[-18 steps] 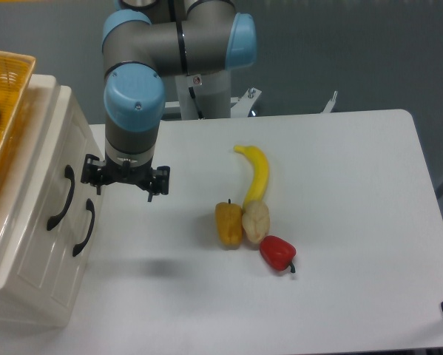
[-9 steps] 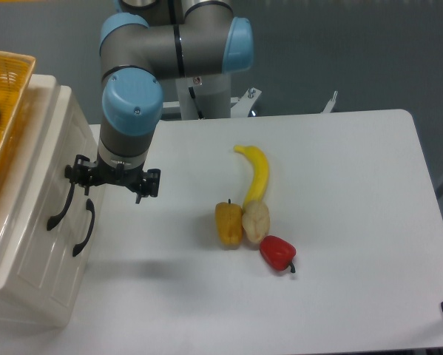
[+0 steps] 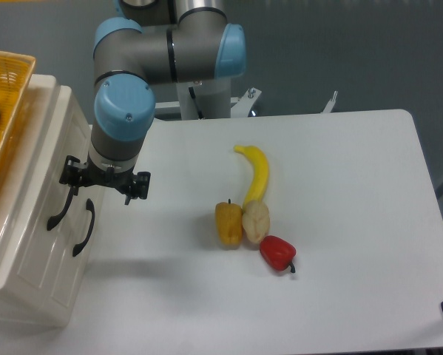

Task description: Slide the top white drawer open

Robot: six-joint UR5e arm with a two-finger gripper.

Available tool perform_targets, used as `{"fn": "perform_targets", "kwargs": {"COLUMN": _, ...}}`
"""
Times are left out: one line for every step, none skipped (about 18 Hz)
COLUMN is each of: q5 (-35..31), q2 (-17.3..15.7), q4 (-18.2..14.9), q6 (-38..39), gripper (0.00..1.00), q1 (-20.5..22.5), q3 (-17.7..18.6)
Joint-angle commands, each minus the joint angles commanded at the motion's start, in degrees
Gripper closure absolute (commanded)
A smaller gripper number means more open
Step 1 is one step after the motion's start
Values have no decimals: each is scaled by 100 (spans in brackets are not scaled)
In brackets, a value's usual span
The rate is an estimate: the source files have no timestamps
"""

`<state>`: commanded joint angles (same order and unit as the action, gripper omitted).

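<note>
The top white drawer is the upper of two in the cream cabinet at the left, and its front sits flush with the cabinet. Its curved black handle runs down the front. My gripper hangs just right of the cabinet, open, with its left finger over the upper end of that handle. Whether the finger touches the handle I cannot tell. The right finger is over bare table.
The lower drawer has its own black handle. A yellow wicker basket lies on the cabinet top. A banana, an orange pepper, a potato and a red pepper lie mid-table.
My gripper has moved left toward the cabinet, and its left finger has gone from beside the drawers to over the top handle's upper end. The drawers have not moved.
</note>
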<state>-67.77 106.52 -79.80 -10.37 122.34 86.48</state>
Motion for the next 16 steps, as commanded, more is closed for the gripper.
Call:
{"fn": "perform_targets", "kwargs": {"q5": 0, "q2": 0, "q4": 0, "q6": 0, "gripper": 0, "q1": 0, "q3": 0}}
{"fn": "perform_targets", "kwargs": {"q5": 9, "q2": 9, "q4": 9, "q6": -9, "gripper": 0, "q1": 0, "q3": 0}}
{"fn": "perform_targets", "kwargs": {"q5": 35, "q2": 9, "q4": 9, "q6": -9, "gripper": 0, "q1": -9, "q3": 0}}
{"fn": "perform_targets", "kwargs": {"q5": 53, "q2": 17, "q4": 17, "q6": -26, "gripper": 0, "q1": -9, "q3": 0}}
{"fn": "perform_targets", "kwargs": {"q5": 62, "q2": 26, "q4": 18, "q6": -35, "gripper": 0, "q1": -9, "q3": -9}}
{"fn": "perform_targets", "kwargs": {"q5": 62, "q2": 44, "q4": 18, "q6": -35, "gripper": 0, "q1": -17, "q3": -9}}
{"fn": "perform_targets", "kwargs": {"q5": 62, "q2": 44, "q4": 18, "q6": -35, "gripper": 0, "q1": -26, "q3": -9}}
{"fn": "perform_targets", "kwargs": {"q5": 62, "q2": 44, "q4": 18, "q6": -35, "gripper": 0, "q1": -35, "q3": -9}}
{"fn": "perform_targets", "kwargs": {"q5": 62, "q2": 53, "q4": 18, "q6": -35, "gripper": 0, "q1": -53, "q3": -9}}
{"fn": "perform_targets", "kwargs": {"q5": 62, "q2": 61, "q4": 18, "q6": -44, "gripper": 0, "q1": -70, "q3": -9}}
{"fn": "perform_targets", "kwargs": {"q5": 62, "q2": 70, "q4": 18, "q6": -44, "gripper": 0, "q1": -70, "q3": -9}}
{"fn": "perform_targets", "kwargs": {"q5": 62, "q2": 70, "q4": 18, "q6": -44, "gripper": 0, "q1": -79, "q3": -9}}
{"fn": "perform_targets", "kwargs": {"q5": 62, "q2": 70, "q4": 18, "q6": -44, "gripper": 0, "q1": -79, "q3": -9}}
{"fn": "perform_targets", "kwargs": {"q5": 62, "q2": 70, "q4": 18, "q6": -44, "gripper": 0, "q1": -79, "q3": -9}}
{"fn": "perform_targets", "kwargs": {"q5": 62, "q2": 70, "q4": 18, "q6": -44, "gripper": 0, "q1": -79, "q3": -9}}
{"fn": "perform_targets", "kwargs": {"q5": 70, "q2": 79, "q4": 18, "q6": -53, "gripper": 0, "q1": -79, "q3": -9}}
